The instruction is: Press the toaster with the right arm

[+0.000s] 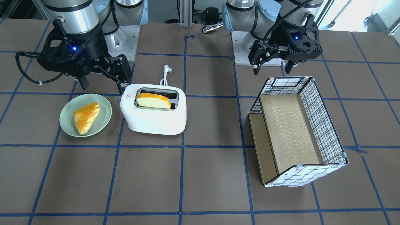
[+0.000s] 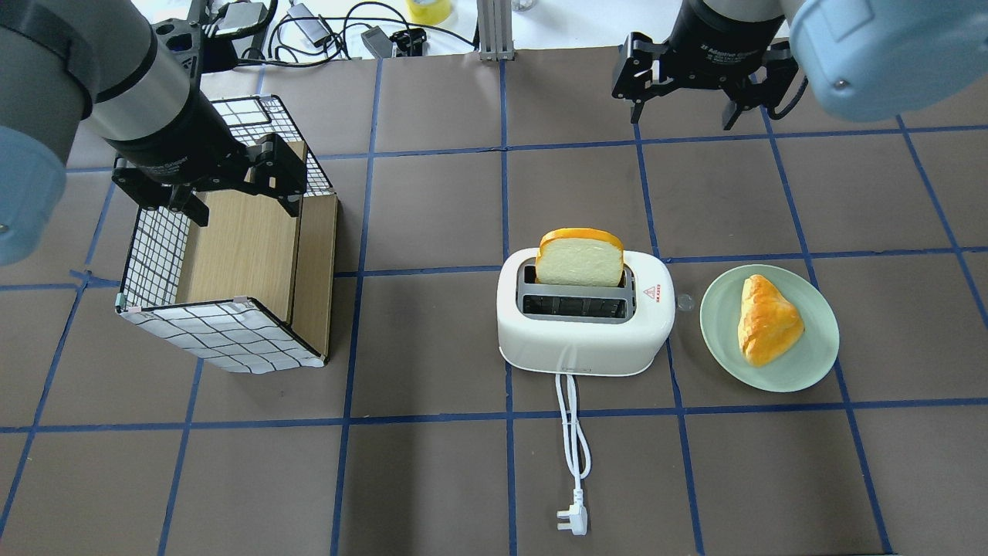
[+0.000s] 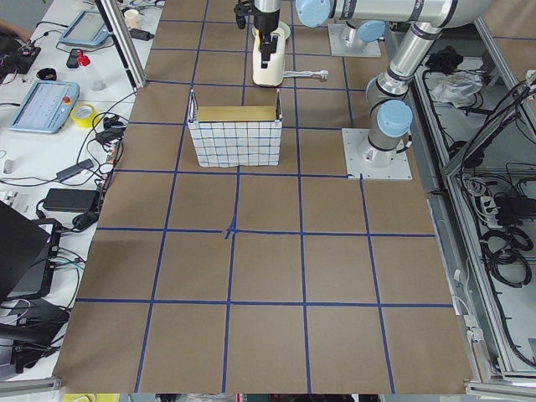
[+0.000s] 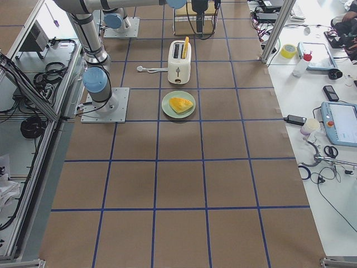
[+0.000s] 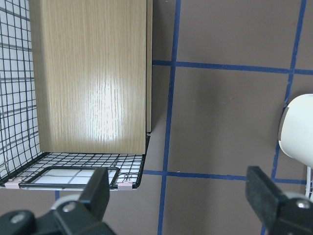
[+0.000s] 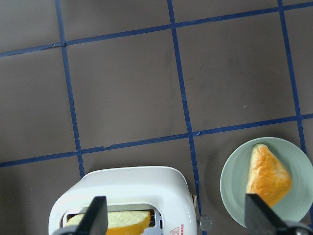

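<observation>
White plastic two-slot toaster (image 2: 583, 340) sits approx mid brown counter (image 2: 432, 216). Orange-crusted bread slice (image 2: 579, 259) stands in the slot farther from robot. White cord (image 2: 571, 432) runs from toaster's robot-side face toward robot, its plug (image 2: 573, 521) lying on counter. Just to robot's right of toaster: round green plate (image 2: 810, 351) w/ triangular golden pastry (image 2: 764, 320) on it. Well left of toaster: wire-mesh basket w/ wood panels (image 2: 224, 332). Black left hand (image 2: 244, 208) hangs over basket. Black right hand (image 2: 683, 120) hangs high over toaster's right end, apart from it.
</observation>
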Controlling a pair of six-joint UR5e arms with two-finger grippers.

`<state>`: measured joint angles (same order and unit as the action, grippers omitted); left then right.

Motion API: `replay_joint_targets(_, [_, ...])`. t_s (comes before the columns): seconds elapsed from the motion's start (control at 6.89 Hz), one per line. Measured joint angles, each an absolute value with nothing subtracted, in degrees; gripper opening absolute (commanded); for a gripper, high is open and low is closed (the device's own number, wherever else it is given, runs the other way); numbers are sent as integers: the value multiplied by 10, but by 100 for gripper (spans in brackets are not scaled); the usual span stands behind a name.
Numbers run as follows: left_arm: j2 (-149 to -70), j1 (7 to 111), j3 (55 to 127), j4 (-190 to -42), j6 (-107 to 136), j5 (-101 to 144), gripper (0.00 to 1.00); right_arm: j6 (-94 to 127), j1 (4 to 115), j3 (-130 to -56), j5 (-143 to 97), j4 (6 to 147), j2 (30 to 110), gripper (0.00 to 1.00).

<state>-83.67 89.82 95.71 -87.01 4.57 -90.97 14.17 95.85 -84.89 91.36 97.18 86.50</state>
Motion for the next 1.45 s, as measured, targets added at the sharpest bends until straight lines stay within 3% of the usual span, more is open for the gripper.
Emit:
replay_joint_targets(0.58, [-837,898,957,-870,46,-910,100,142,956,-854,912,967,865,100])
replay_joint_targets(0.73, [-837,898,957,-870,46,-910,100,142,955,-854,910,959,865,95])
replay_joint_targets(0.87, [-837,898,957,-870,46,-910,100,141,954,-856,909,947,865,83])
replay_joint_targets(1.02, [-837,898,957,-870,46,-910,100,137,951,-859,907,934,864,61])
replay_joint_targets(1.16, [-837,898,957,-870,46,-910,100,113,936,-867,903,911,864,27])
replay_joint_targets(1.31, [-837,898,957,-870,46,-910,100,66,906,-883,887,888,863,18])
replay_joint_targets(1.45, [-837,898,957,-870,46,-910,100,21,875,-907,864,874,863,0])
